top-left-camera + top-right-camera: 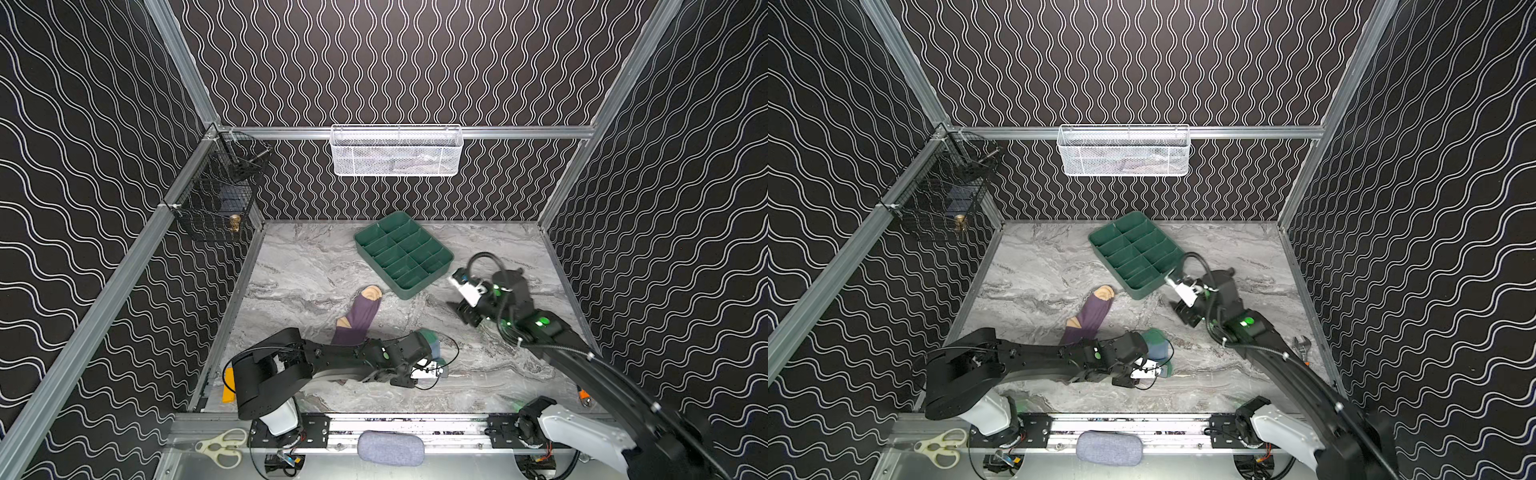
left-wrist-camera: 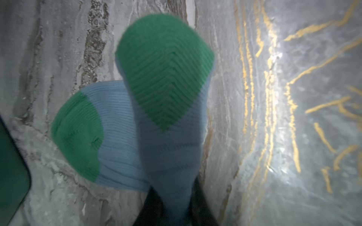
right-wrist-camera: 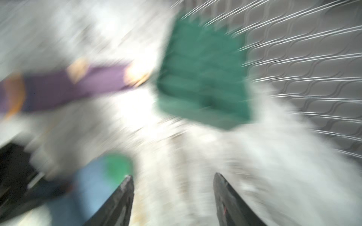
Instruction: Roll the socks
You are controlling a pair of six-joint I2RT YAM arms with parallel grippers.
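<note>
In both top views you see the left arm (image 1: 332,359) hiding the near end of the purple sock (image 1: 362,316) and most of the light blue sock (image 1: 433,347), while the right wrist view is partly blurred.

I am working in a robotics lab test cell: aluminium framing (image 1: 519,132) is boxing me in, black wave-patterned panels (image 1: 395,62) are lining it, and my left arm (image 1: 332,357) and right arm (image 1: 573,353) are sitting mounted on a rail (image 1: 395,428) fronting a marble-print tabletop (image 1: 299,266), with a white mesh basket (image 1: 397,153) hanging behind.

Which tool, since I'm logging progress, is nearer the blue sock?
Left. The left tool grips the blue sock; the right tool hangs open, apart, by the green tray.
</note>
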